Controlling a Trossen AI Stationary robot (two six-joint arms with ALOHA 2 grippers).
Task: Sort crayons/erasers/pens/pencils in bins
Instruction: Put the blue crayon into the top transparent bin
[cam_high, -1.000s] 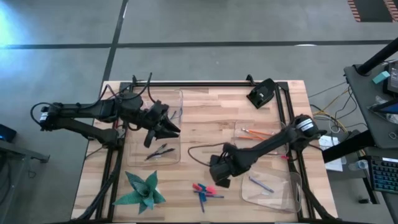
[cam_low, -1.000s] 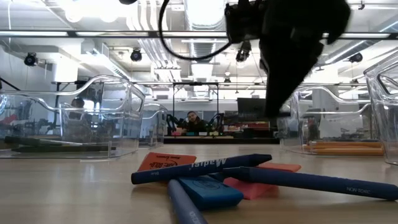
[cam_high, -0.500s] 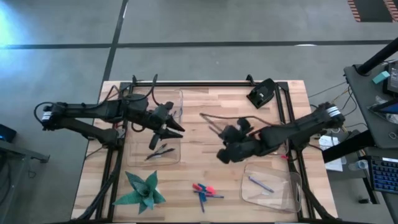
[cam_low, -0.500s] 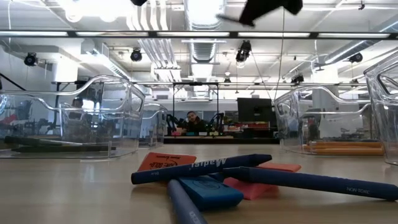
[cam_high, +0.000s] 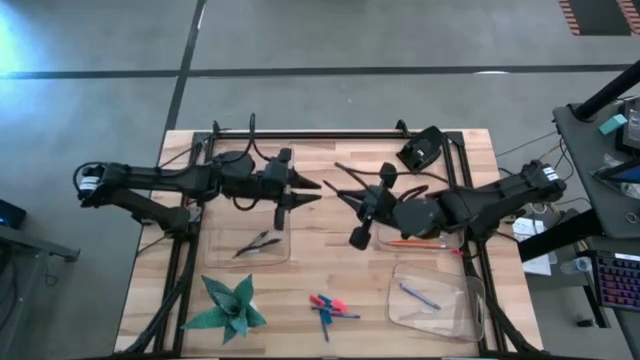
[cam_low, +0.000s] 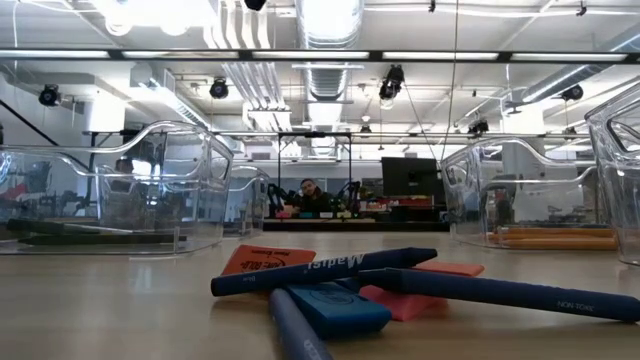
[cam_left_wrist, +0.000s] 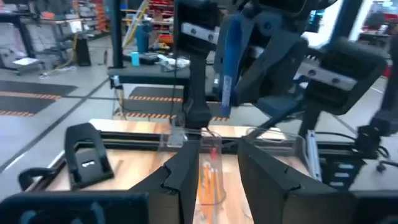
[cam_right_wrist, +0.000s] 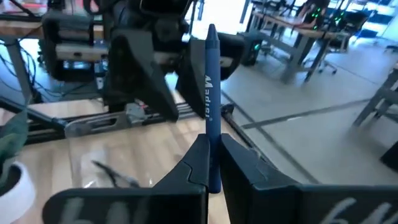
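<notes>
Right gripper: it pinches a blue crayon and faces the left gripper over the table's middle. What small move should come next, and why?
Probably ease the left gripper forward until its fingers bracket the blue crayon. The right gripper is shut on the crayon's lower end, leaving most of it free, and the left gripper is open, empty and pointed at it across a gap. This looks like a handover.

Robotics lab / industrial workshop; grey concrete floor (cam_high: 350, 40) w/ dark seam lines round the wood counter (cam_high: 330, 270) on a black metal frame; low view: open ceiling w/ exposed ducts (cam_low: 330, 40), pipes, strip lights; monitor (cam_low: 410, 180) and a person (cam_low: 312, 192) seated at a far bench; left wrist view: hazard-striped floor tape (cam_left_wrist: 37, 94), more benches w/ gear; desk w/ keyboard (cam_high: 612, 280) at the side.
</notes>
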